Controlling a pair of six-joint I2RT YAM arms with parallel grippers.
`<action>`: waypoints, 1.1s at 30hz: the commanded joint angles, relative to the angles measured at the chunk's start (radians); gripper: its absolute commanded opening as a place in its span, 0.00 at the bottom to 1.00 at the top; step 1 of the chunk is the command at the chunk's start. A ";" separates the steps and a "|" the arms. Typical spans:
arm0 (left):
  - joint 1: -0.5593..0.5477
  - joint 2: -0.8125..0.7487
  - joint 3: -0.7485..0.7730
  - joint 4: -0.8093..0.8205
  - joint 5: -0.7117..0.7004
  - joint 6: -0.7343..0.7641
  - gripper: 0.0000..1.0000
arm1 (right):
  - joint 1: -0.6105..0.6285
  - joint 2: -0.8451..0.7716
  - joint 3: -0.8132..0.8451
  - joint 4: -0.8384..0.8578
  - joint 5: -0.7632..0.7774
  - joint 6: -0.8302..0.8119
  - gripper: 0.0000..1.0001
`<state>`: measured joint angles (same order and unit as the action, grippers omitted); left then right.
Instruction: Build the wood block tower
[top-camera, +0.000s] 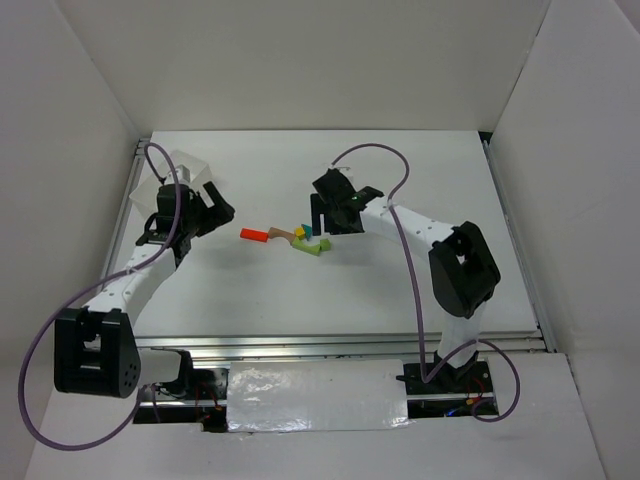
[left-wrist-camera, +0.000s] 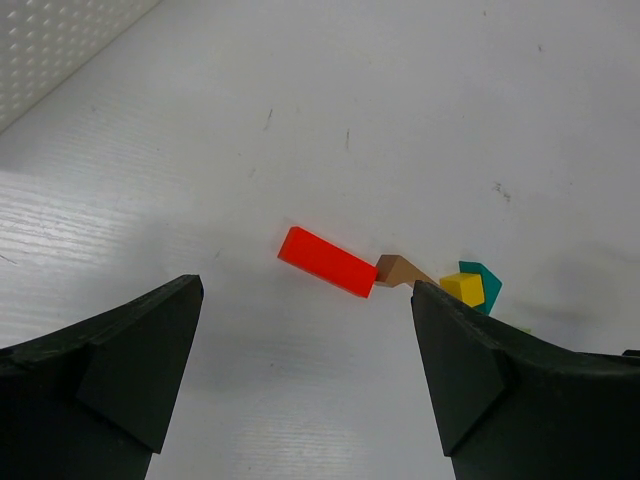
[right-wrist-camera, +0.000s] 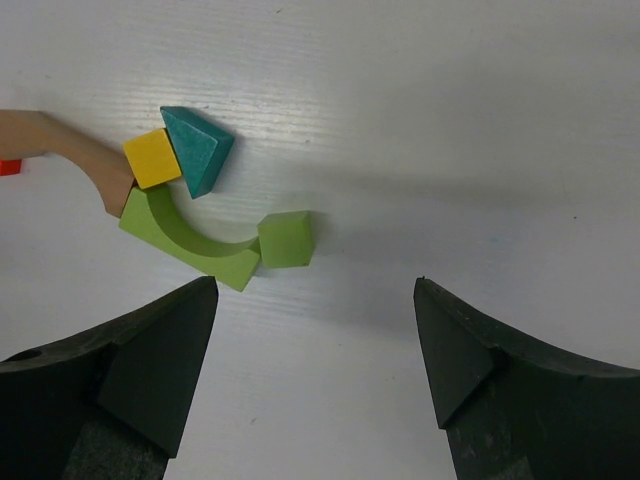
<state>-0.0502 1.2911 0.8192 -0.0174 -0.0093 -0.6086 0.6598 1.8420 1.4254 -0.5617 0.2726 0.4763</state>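
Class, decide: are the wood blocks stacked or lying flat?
Lying flat. The teal triangle, yellow cube, green arch and red bar rest side by side on the table, none visibly atop another.

One each of red bar (left-wrist-camera: 327, 262), tan arch (right-wrist-camera: 70, 150), yellow cube (right-wrist-camera: 153, 158), teal prism (right-wrist-camera: 197, 148), green arch (right-wrist-camera: 190, 240), green cube (right-wrist-camera: 285, 238) (six in all).

- The left arm (top-camera: 128, 283) rises from its base at the near edge of the worktop (top-camera: 430, 165) and slants toward the far left corner.
- The left gripper (top-camera: 213, 213) faces the worktop's middle, fingers spread wide (nothing gripped).
- The right arm (top-camera: 458, 262) folds at its elbow near the right edge, forearm running leftward.
- The right gripper (top-camera: 332, 222) hangs mid-worktop, fingers spread wide and holding nothing.
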 joint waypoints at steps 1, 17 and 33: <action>0.010 -0.045 -0.023 0.020 0.028 0.001 0.99 | 0.014 0.048 0.030 -0.035 0.003 0.037 0.87; -0.004 0.061 0.046 0.023 0.106 0.133 0.99 | 0.130 0.051 0.093 -0.001 0.059 -0.157 0.85; -0.163 0.592 0.489 -0.301 -0.144 0.070 0.99 | 0.106 -0.096 -0.077 -0.027 0.135 -0.055 1.00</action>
<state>-0.1799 1.8690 1.2381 -0.1825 -0.0235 -0.5056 0.7677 1.8027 1.3632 -0.5690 0.3511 0.3893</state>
